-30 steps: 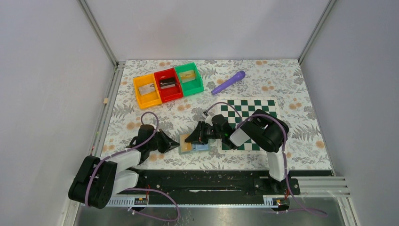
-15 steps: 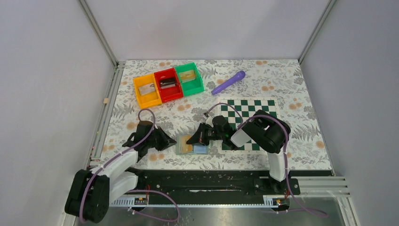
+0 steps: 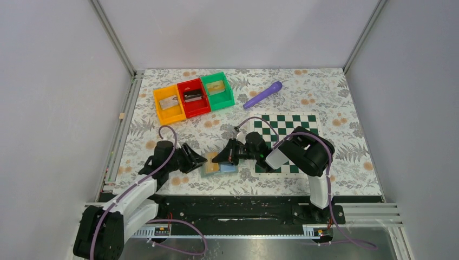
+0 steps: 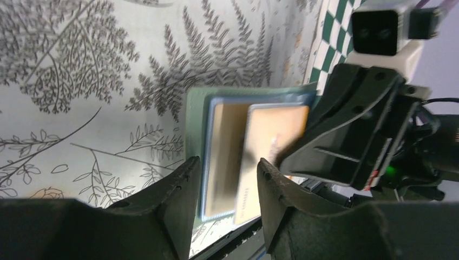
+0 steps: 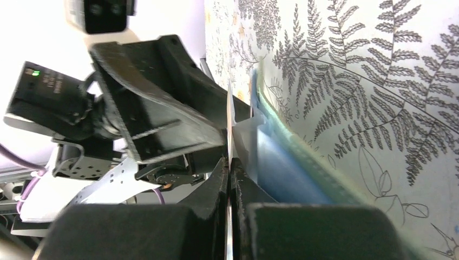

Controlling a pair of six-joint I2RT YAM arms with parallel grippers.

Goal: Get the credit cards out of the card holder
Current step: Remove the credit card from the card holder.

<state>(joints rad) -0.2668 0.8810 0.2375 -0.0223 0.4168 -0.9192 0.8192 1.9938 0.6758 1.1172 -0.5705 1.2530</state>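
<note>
**Left jaws let go as right arm pinches a card**

Since a second ago the left arm has risen a little beside the wallet and its jaws have parted, while the right jaws have closed.

Nearest the arms' bases, the left gripper [image 4: 227,164] stands with its fingers apart, framing the card holder [image 4: 195,122] and clamping nothing. The holder lies spread on the floral table [image 3: 335,97], just left of the chessboard [image 3: 303,122]. A tan credit card [image 4: 273,135] is angled partly out of it. The right gripper [image 5: 229,162] is closed on that card's thin edge. A second card [image 4: 223,146] sits in the left panel.

Farther back are the three coloured bins [image 3: 193,96] and a purple tool [image 3: 263,94], well apart from the work.

The risk as I judge it: with nothing pinning the holder, pulling may drag it along instead of freeing the card. The narrow edge pinch could also slip, dropping the card back.
</note>
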